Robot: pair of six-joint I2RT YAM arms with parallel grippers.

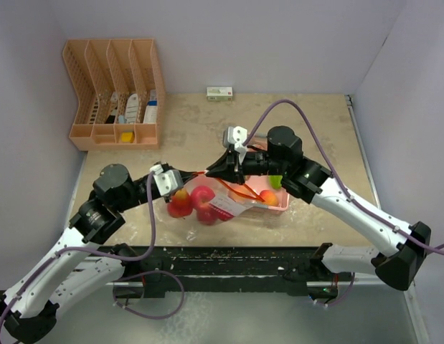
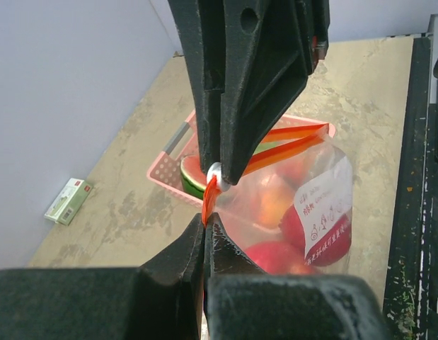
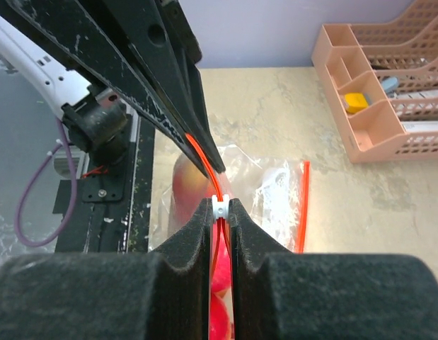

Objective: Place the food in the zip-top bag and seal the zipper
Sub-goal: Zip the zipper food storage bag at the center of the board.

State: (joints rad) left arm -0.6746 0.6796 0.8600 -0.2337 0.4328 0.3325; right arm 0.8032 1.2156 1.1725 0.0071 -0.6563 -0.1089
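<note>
The clear zip-top bag (image 1: 211, 206) hangs between my two grippers and holds several red apples (image 2: 275, 256) and an orange peach (image 2: 269, 198). My left gripper (image 2: 204, 218) is shut on the end of the bag's orange zipper strip (image 2: 209, 198). My right gripper (image 3: 220, 204) is shut on the white zipper slider (image 3: 220, 207), right beside the left fingertips. In the top view the left gripper (image 1: 199, 175) and the right gripper (image 1: 210, 172) nearly touch above the bag. The pink basket (image 1: 282, 202) behind holds a peach (image 1: 268, 195), a green piece (image 1: 277, 180) and a watermelon slice (image 2: 192, 177).
A peach-coloured desk organizer (image 1: 114, 93) stands at the back left, also in the right wrist view (image 3: 388, 85). A small green and white box (image 1: 219, 93) lies by the back wall. The black arm mounting rail (image 1: 229, 258) runs along the near table edge.
</note>
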